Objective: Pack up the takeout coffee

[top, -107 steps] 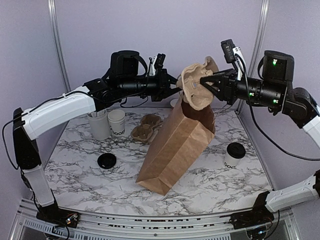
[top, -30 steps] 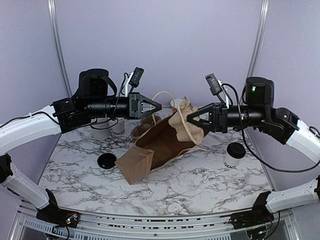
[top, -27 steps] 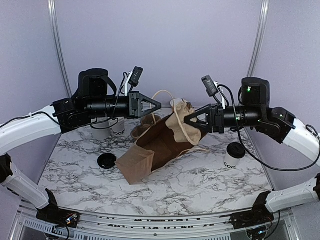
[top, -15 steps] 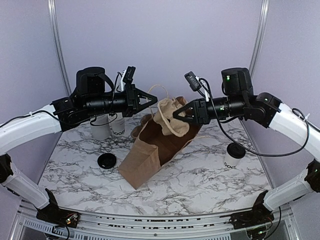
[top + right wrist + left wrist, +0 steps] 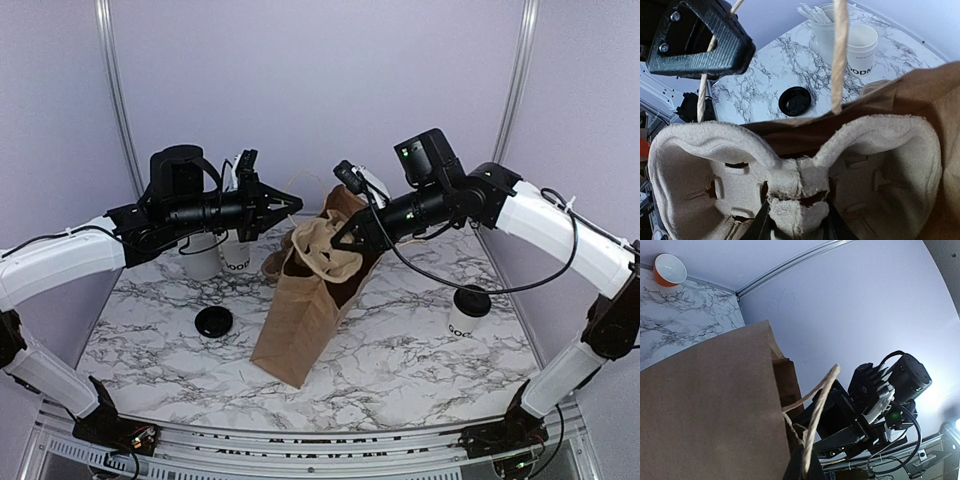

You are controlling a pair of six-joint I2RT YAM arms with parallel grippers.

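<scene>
Standing lower right, white black-lidded coffee (image 5: 468, 312) showed unreadable lettering; left gripper (image 5: 292, 203) pinched bag handle (image 5: 821, 399), right gripper (image 5: 342, 236) clamped pulp tray (image 5: 715, 150).

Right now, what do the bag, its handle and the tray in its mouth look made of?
The bag looks like matte brown kraft paper, creased at folds. Its handle seems twisted paper cord, strands spiralling. The tray looks like moulded pulp: rough, fibrous, ragged-edged.

I see the pulp tray (image 5: 320, 248) plugging the mouth of the bag (image 5: 300, 320); the worktop (image 5: 400, 345) between the bag and the takeout coffee (image 5: 468, 312) lies open.
</scene>
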